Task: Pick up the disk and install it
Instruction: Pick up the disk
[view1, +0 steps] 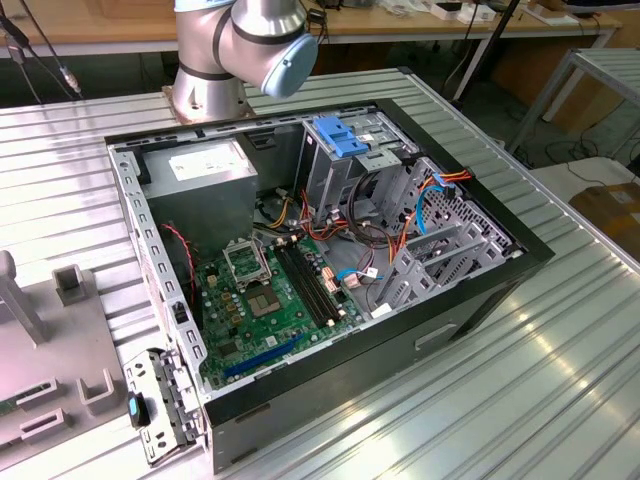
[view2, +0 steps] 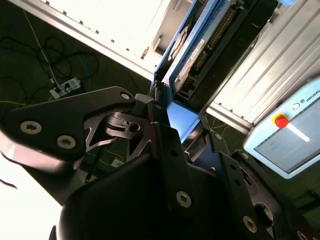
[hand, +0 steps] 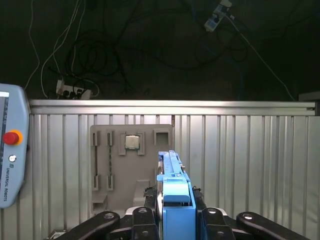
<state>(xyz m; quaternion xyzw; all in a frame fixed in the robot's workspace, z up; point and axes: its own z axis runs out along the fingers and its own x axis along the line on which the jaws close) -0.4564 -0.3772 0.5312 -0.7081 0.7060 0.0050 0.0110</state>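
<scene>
We are counting one disk (hand: 175, 190), seen edge-on with blue rails, and one gripper (hand: 176, 212) clenching it firmly

Short lettering, a maker's name, runs along the edge of the grey control tablet (hand: 10, 165) near its red button (hand: 11, 137), seen in both wrist views. The disk (view2: 200, 45) carries a printed label, too fine to read. The power supply box (view1: 205, 165) bears a white sticker, also too fine to read.
</scene>
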